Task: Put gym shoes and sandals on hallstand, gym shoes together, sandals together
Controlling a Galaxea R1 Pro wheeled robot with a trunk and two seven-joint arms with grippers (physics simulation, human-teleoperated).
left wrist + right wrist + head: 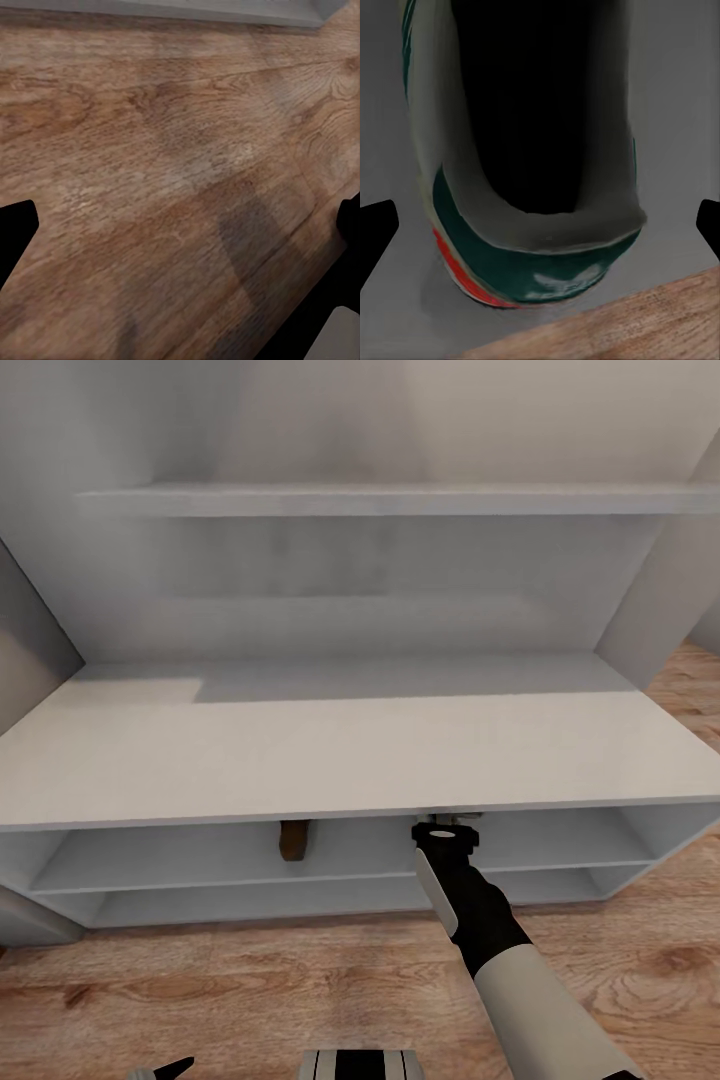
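One gym shoe (pixel 532 247), white with a green heel band and a red patch, lies on a grey shelf of the hallstand (pixel 350 760), heel toward the right wrist camera. My right gripper (pixel 540 217) is open, its fingertips (pixel 376 225) wide apart on either side of the heel, not touching it. In the head view my right arm reaches under the bench top, and the wrist (pixel 447 832) stays in view. A brown sandal (pixel 295 840) shows partly on the same upper shelf, to the left of the arm. My left gripper (pixel 180 225) hangs open over the corridor floor (pixel 150 150).
Above the bench a long wall shelf (pixel 400 500) runs across. Side panels slant in at both ends. A lower open shelf (pixel 250 905) lies beneath the upper one. Wood plank floor (pixel 250 990) stretches in front of the rack.
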